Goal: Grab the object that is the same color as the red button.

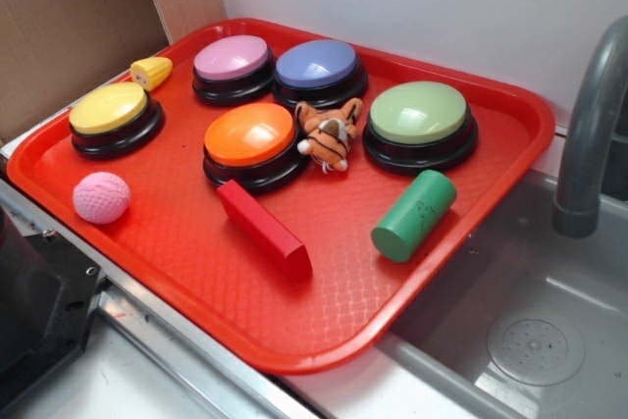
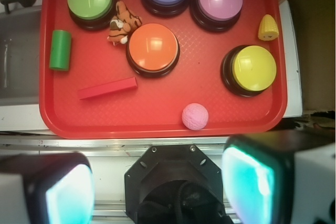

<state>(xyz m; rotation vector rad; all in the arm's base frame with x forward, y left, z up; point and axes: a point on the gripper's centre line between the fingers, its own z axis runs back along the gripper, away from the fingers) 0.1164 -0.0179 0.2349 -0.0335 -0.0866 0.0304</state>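
The object, a long red rectangular block point(image 1: 263, 228) point(image 2: 107, 88), lies flat on the red tray point(image 1: 196, 252) point(image 2: 157, 114), just in front of the orange button point(image 1: 249, 136) point(image 2: 153, 47). No button here is plainly red; the orange one comes closest. In the wrist view my gripper point(image 2: 157, 187) is open. Its two fingers point(image 2: 68, 192) stand wide apart with nothing between them. It hangs high over the black robot base point(image 2: 173, 182), back from the tray's near edge and well away from the block. The exterior view does not show the gripper.
Also on the tray are a green cylinder point(image 1: 412, 215), a pink ball point(image 1: 101, 196), a toy tiger point(image 1: 329, 132), a yellow corn toy point(image 1: 151, 72), and green point(image 1: 419, 113), blue point(image 1: 316, 64), pink point(image 1: 233, 57) and yellow point(image 1: 108, 108) buttons. A sink point(image 1: 530, 340) with a grey faucet point(image 1: 589, 125) is to the right.
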